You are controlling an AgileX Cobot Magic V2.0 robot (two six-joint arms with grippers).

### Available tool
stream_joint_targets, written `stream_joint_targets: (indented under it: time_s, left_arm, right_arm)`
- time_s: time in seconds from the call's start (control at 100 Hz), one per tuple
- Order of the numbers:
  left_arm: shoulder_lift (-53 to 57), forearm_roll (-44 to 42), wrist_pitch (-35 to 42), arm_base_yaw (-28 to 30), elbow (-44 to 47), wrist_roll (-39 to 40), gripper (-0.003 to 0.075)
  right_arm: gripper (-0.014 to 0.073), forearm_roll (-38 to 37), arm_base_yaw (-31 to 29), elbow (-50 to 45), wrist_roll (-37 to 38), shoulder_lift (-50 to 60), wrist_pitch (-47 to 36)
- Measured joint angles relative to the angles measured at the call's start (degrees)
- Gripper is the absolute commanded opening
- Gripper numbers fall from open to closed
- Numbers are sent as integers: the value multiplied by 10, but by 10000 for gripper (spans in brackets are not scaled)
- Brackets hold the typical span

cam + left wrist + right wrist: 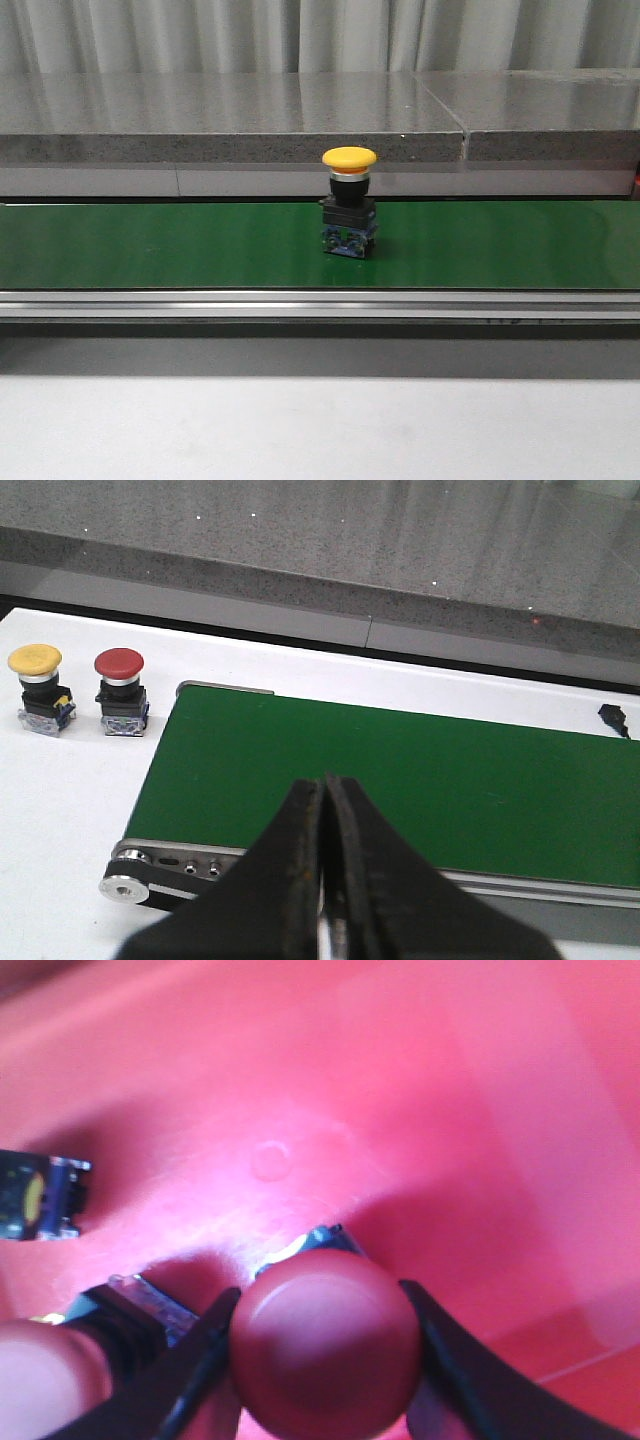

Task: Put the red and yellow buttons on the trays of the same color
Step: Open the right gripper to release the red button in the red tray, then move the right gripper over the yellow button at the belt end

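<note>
In the front view a yellow button stands upright on the green belt; neither gripper shows there. My left gripper is shut and empty over the belt's end. Beside that end, on the white table, stand a yellow button and a red button, side by side. My right gripper is shut on the cap of a red button just above the floor of the red tray. No yellow tray is in view.
Two more buttons lie in the red tray: one on its side with a red cap beside my right finger, and a base farther off. A grey stone ledge runs behind the belt. A black cable end lies by the belt.
</note>
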State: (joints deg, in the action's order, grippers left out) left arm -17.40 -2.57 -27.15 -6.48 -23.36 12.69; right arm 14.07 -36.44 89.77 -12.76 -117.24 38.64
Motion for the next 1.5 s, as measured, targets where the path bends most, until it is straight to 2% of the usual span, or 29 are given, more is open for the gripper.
stream_joint_targets:
  time_s: [0.17, 0.24, 0.31, 0.4, 0.48, 0.53, 0.9, 1.25, 1.38, 1.5]
  left_arm:
    - [0, 0, 0, 0, 0, 0, -19]
    - [0, 0, 0, 0, 0, 0, -19]
    - [0, 0, 0, 0, 0, 0, -19]
    - [0, 0, 0, 0, 0, 0, -19]
    - [0, 0, 0, 0, 0, 0, -19]
    - [0, 1, 0, 0, 0, 0, -19]
    - [0, 1, 0, 0, 0, 0, -19]
    - [0, 1, 0, 0, 0, 0, -19]
    - [0, 1, 0, 0, 0, 0, -19]
    - [0, 1, 0, 0, 0, 0, -19]
  right_arm:
    - [178, 6, 0, 0, -1, -8, -6]
    - [214, 6, 0, 0, -1, -8, -6]
    - [310, 6, 0, 0, -1, -8, -6]
    - [503, 6, 0, 0, -1, -8, -6]
    - [607, 6, 0, 0, -1, -9, -7]
    - [632, 6, 0, 0, -1, -9, -8]
    - [635, 6, 0, 46, -1, 0, 10]
    - [635, 8, 7, 57, -28, 112, 64]
    - [635, 19, 27, 25, -52, 173, 70]
    - [635, 26, 62, -42, -73, 235, 70]
